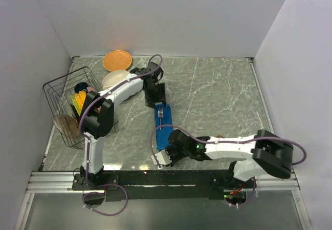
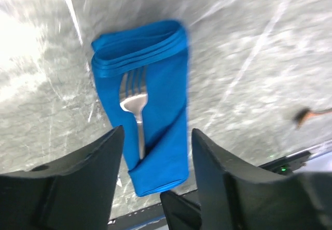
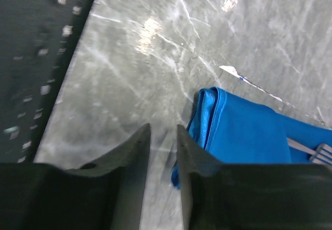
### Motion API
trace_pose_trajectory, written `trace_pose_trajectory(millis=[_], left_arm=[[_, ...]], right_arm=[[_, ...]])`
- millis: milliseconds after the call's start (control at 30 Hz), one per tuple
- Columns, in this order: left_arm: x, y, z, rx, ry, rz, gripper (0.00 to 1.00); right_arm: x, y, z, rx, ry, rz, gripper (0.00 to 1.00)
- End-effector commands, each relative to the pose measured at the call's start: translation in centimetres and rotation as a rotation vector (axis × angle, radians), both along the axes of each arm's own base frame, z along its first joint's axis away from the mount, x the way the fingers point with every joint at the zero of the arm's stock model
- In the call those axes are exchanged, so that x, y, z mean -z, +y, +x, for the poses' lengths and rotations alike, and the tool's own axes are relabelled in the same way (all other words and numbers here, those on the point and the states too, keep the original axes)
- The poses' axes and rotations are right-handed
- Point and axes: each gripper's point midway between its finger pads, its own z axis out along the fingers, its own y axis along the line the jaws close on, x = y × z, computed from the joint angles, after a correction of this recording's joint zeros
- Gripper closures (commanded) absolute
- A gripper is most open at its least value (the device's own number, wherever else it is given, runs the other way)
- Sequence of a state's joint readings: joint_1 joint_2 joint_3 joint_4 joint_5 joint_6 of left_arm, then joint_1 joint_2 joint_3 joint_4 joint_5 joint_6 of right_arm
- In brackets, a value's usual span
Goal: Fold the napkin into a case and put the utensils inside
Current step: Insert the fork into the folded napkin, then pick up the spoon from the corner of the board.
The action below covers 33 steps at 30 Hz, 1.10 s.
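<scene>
Case (image 1: 165, 131) sits mid-tabletop (image 1: 218, 95): the blue napkin folded into a long narrow rectangle, long axis near-to-far and slightly skewed. Layered fold edges are stacked at the far end (image 2: 140, 48).

Fork (image 2: 134, 108) is in: handle tucked under the diagonal flap, tines out and pointing to the far end. In the top view it's a small silver mark (image 1: 161, 113) on the far half of the case. No other cutlery in the case that I can make out; a brown wooden utensil lies on the table to the right of it.

Left claw (image 1: 155, 97) is at the far end of the case. Wrist view: jaws wide, the case visible in the gap (image 2: 158, 152), and no grip on the cloth that I can see. Frame is blurry.

Right claw (image 1: 162, 156) is at the near end of the case. Wrist view: jaws only narrowly apart (image 3: 163, 147), nothing between them, bare marble under the gap. The case's rounded fold (image 3: 244, 131) lies just beside the claw, not in it. The fork tip just shows at the frame edge (image 3: 322, 152).

Far-left clutter: wire basket (image 1: 57, 92) with coloured flat items inside, an orange plate (image 1: 117, 60) by the back wall and a cream plate (image 1: 115, 78) just near of it. All are well apart from the case.
</scene>
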<state>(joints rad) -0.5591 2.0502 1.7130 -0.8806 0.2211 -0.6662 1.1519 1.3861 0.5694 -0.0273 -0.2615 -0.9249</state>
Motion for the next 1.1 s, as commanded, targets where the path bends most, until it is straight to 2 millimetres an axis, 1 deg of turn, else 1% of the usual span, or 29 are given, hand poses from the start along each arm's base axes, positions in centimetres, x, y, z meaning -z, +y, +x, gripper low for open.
trace_pose_trajectory(millis=[0,33,67,100,133,167,200,267,300,333,367,400,433,500,533,567,600,633,667,700,733,767,800,867,1000,1067], left_arm=[[-7.3,0.5,4.3,-0.049,-0.214,-0.102,0.35],[-8.6,0.6,5.4,-0.057,-0.260,-0.129,0.35],[-9.8,0.7,6.8,-0.072,-0.314,-0.157,0.34],[-11.2,1.3,7.9,-0.079,-0.371,-0.176,0.30],[-12.4,1.6,8.7,-0.084,-0.414,-0.187,0.29],[-13.8,1.8,9.9,-0.087,-0.479,-0.207,0.29],[-15.0,2.1,10.3,-0.072,-0.531,-0.209,0.30],[-16.3,2.4,10.7,-0.070,-0.591,-0.217,0.30],[-17.9,2.5,10.9,-0.053,-0.656,-0.232,0.30],[-17.6,2.7,10.7,-0.046,-0.667,-0.227,0.30],[-18.0,2.7,10.6,-0.034,-0.691,-0.236,0.31],[-19.8,2.7,10.7,-0.015,-0.764,-0.254,0.31],[-19.4,2.8,10.4,-0.007,-0.770,-0.251,0.32],[-20.3,2.8,10.3,0.026,-0.816,-0.266,0.33],[-20.4,2.6,10.3,0.036,-0.824,-0.270,0.35],[-20.4,2.8,10.5,0.039,-0.824,-0.270,0.36],[-19.8,2.3,10.4,0.070,-0.805,-0.286,0.37],[-20.0,2.2,10.5,0.079,-0.794,-0.290,0.37],[-19.9,2.0,10.5,0.087,-0.783,-0.297,0.37],[-19.2,1.8,10.6,0.097,-0.763,-0.300,0.37],[-19.2,1.6,10.6,0.101,-0.753,-0.300,0.37],[-19.0,1.7,10.8,0.097,-0.747,-0.299,0.37],[-18.8,1.7,10.9,0.092,-0.739,-0.301,0.37],[-18.5,2.1,11.2,0.081,-0.728,-0.293,0.38],[-18.1,3.1,12.0,0.051,-0.718,-0.266,0.38],[-17.6,3.8,12.4,0.031,-0.708,-0.250,0.38]], right_arm=[[-3.3,-0.9,-0.6,0.001,0.040,0.080,0.57],[-4.8,-1.3,-0.2,0.022,0.037,0.116,0.54],[-6.0,-2.0,1.0,0.077,0.057,0.141,0.50],[-6.1,-3.5,1.2,0.119,0.089,0.117,0.42],[-7.8,-4.3,1.8,0.155,0.081,0.151,0.38],[-9.1,-5.2,2.8,0.207,0.085,0.166,0.35],[-8.8,-7.8,4.0,0.305,0.112,0.121,0.30],[-10.1,-10.7,5.8,0.404,0.091,0.104,0.28],[-9.0,-14.2,6.4,0.517,0.126,0.029,0.27],[-8.9,-16.0,6.7,0.540,0.105,-0.004,0.27],[-8.6,-17.7,6.9,0.579,0.105,-0.032,0.27],[-7.8,-21.1,6.6,0.683,0.143,-0.084,0.27],[-7.7,-22.6,6.6,0.677,0.108,-0.114,0.27],[-6.2,-25.9,5.5,0.732,0.136,-0.199,0.28],[-5.8,-28.4,5.7,0.782,0.126,-0.230,0.29],[-5.3,-29.5,5.4,0.798,0.144,-0.252,0.29],[-4.8,-30.2,4.9,0.804,0.176,-0.277,0.30],[-3.9,-31.5,4.7,0.829,0.230,-0.307,0.31],[-3.6,-32.0,4.9,0.831,0.249,-0.319,0.31],[-2.7,-32.5,5.0,0.834,0.305,-0.335,0.32],[-2.5,-32.9,5.4,0.842,0.316,-0.333,0.32],[-2.6,-33.5,6.5,0.861,0.306,-0.327,0.33],[-2.0,-33.5,6.7,0.853,0.344,-0.335,0.34],[-1.8,-33.7,7.6,0.856,0.346,-0.331,0.36],[-0.4,-34.0,7.4,0.828,0.360,-0.359,0.40],[0.6,-34.2,7.5,0.817,0.332,-0.368,0.43]])
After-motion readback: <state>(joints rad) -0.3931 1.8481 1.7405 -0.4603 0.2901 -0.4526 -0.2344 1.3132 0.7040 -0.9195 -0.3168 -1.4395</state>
